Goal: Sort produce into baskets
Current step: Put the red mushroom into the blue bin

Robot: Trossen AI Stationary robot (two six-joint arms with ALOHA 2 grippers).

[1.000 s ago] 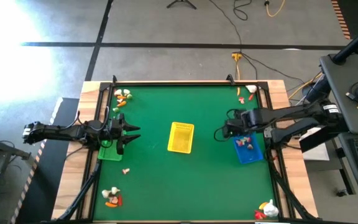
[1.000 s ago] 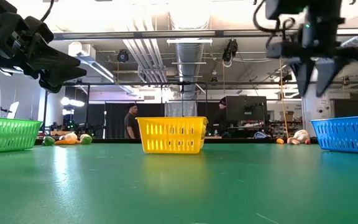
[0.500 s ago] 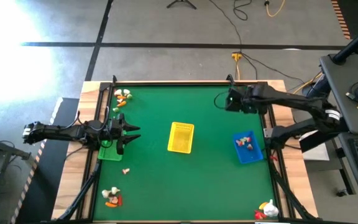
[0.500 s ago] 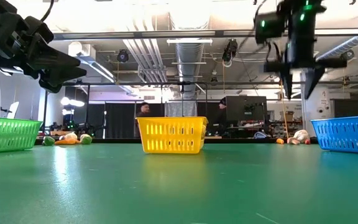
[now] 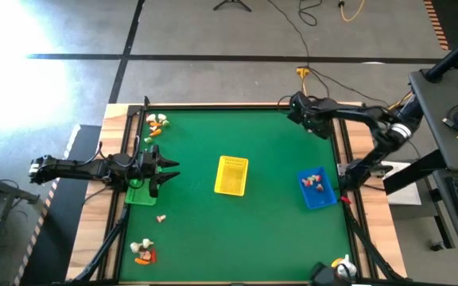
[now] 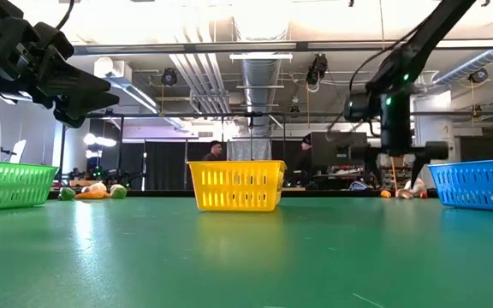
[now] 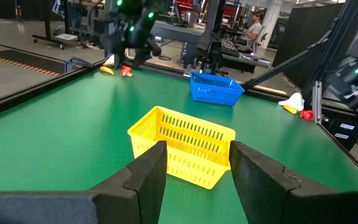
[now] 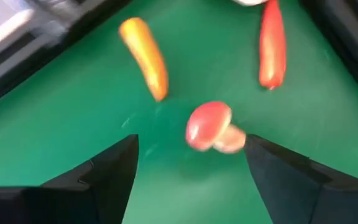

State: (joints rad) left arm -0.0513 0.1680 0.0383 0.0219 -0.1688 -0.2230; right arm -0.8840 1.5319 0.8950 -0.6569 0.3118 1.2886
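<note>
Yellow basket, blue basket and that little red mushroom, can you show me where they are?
yellow basket [image 5: 230, 175]: high view, on its open middle.
blue basket [image 6: 478, 184]: low view, on its slotted side wall.
red mushroom [image 8: 209, 124]: right wrist view, on its red cap.

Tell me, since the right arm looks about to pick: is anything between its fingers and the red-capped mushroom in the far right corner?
Nothing visible. In the right wrist view the right gripper is open, and only bare green mat lies between it and the mushroom. An orange piece and a red piece lie beyond the mushroom, apart from it.
</note>
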